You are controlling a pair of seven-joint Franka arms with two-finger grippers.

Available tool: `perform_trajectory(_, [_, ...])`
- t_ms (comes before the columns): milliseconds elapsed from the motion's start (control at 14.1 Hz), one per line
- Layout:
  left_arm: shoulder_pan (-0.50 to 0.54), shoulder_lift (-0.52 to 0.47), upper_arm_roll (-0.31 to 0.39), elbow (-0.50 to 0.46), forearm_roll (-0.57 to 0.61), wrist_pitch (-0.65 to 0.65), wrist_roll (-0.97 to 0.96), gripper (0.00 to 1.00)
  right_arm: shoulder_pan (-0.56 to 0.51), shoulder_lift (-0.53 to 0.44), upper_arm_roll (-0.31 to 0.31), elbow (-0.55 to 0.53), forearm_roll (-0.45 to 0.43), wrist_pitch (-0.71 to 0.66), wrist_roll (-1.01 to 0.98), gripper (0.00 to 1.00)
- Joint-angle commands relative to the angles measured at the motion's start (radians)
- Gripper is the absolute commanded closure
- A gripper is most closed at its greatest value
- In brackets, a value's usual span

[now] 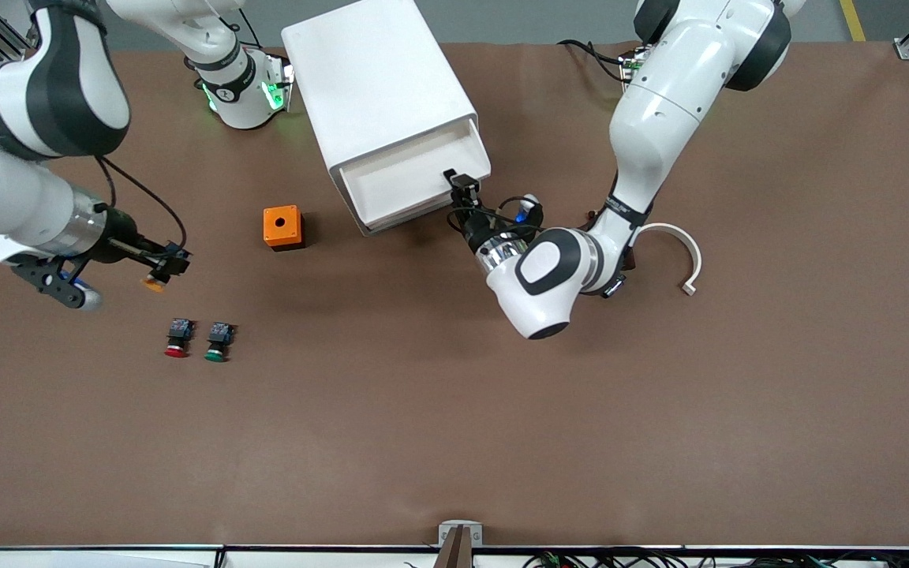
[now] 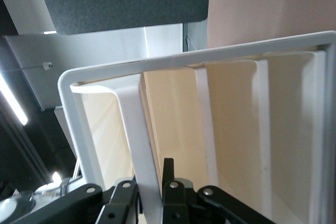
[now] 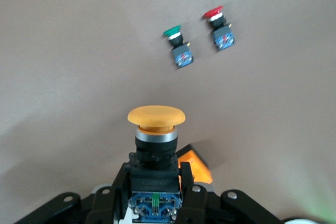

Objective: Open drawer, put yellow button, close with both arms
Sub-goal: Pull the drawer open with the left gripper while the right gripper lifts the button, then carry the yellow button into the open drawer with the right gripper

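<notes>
The white cabinet (image 1: 375,87) stands between the robots' bases, and its uppermost drawer (image 1: 411,177) is pulled partly out with a bare white tray inside. My left gripper (image 1: 461,183) is shut on the drawer's front wall at the end toward the left arm. In the left wrist view (image 2: 149,177) the white wall sits between the jaws, above the cream interior (image 2: 231,129). My right gripper (image 1: 164,267) is shut on the yellow button (image 1: 155,284), held above the table toward the right arm's end. In the right wrist view (image 3: 153,169) it grips the black body under the yellow cap (image 3: 156,116).
An orange box (image 1: 283,227) with a round hole sits beside the cabinet and shows in the right wrist view (image 3: 195,167). A red button (image 1: 177,338) (image 3: 219,24) and a green button (image 1: 218,342) (image 3: 177,43) lie nearer the front camera. A white curved strip (image 1: 683,248) lies beside the left arm.
</notes>
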Motion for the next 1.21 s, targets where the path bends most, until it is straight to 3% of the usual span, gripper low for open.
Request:
perform_trajectory(0, [0.039,0.016,0.008,0.007,-0.016,0.026,-0.014,0.85,0.082,-0.056,-0.009,-0.022,0.027,-0.018,0.137,1.0])
perform_trajectory(498, [0.064,0.019,0.008,0.007,-0.03,0.049,-0.007,0.77,0.317,-0.093,-0.009,-0.023,0.044,-0.014,0.48,1.0])
perform_trajectory(640, [0.062,0.019,0.008,0.007,-0.028,0.057,-0.006,0.61,0.384,-0.093,-0.01,-0.023,0.042,0.0,0.566,1.0])
perform_trajectory(783, [0.062,0.018,0.004,0.007,-0.031,0.057,0.005,0.33,0.447,-0.091,-0.01,-0.031,0.036,0.023,0.657,1.0])
perform_trajectory(854, [0.062,0.016,0.001,0.009,-0.039,0.057,0.006,0.25,0.478,-0.091,-0.01,-0.034,0.036,0.031,0.698,1.0])
perform_trajectory(925, [0.064,0.016,0.001,0.009,-0.058,0.057,0.016,0.02,0.505,-0.091,-0.01,-0.038,0.036,0.04,0.737,1.0])
perform_trajectory(1138, [0.073,0.014,0.001,0.016,-0.098,0.057,0.098,0.0,0.591,-0.087,-0.01,-0.06,0.034,0.097,0.843,1.0])
